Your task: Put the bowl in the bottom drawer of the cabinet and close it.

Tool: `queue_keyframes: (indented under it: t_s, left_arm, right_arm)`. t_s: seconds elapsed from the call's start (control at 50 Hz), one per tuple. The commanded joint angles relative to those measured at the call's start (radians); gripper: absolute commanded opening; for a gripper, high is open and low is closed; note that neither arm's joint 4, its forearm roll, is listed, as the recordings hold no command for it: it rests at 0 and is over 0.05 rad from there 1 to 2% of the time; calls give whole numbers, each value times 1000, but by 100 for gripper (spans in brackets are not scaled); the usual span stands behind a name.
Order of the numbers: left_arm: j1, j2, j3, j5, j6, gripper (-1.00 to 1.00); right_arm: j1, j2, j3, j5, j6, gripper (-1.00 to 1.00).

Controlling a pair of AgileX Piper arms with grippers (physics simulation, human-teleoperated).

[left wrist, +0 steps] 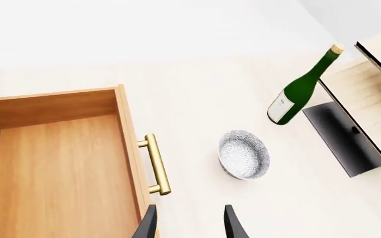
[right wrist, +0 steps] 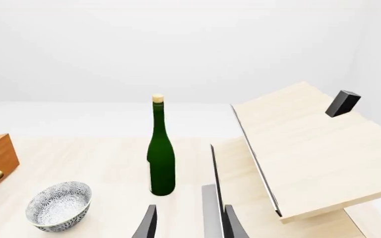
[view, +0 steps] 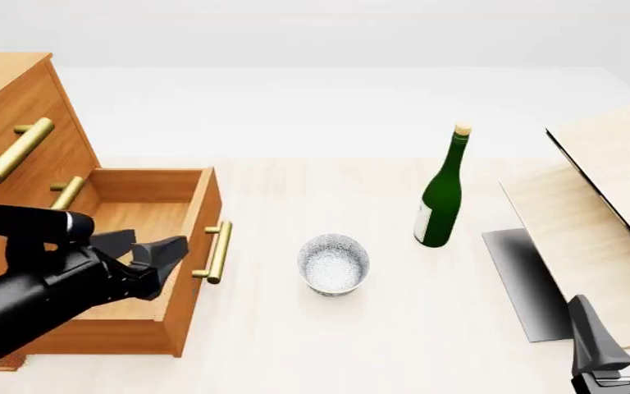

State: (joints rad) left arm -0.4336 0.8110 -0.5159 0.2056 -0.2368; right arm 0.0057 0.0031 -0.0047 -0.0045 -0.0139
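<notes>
The bowl [view: 334,263] sits upright on the counter [view: 293,345], between the pulled-out bottom drawer [view: 151,246] of the cabinet [view: 9,107] and the green bottle [view: 443,190], touching neither. The drawer's plain wood inside shows, and its brass handle [view: 217,251] faces the bowl. The left claw [view: 148,258] hangs over the drawer, released and holding nothing. The right claw [right wrist: 189,220] is low near a pale wood panel [view: 610,180], fingers apart, empty.
</notes>
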Motion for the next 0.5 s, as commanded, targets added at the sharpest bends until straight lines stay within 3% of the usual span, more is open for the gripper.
queue_keyframes:
  t_s: [0.02, 0.5]
  left_arm:
    - [-27, -9, -30, -7, -14, 100]
    - [-90, 51, -73, -83, -78, 100]
  right_arm:
    - [0, 0, 0, 0, 0, 100]
    - [0, 0, 0, 0, 0, 100]
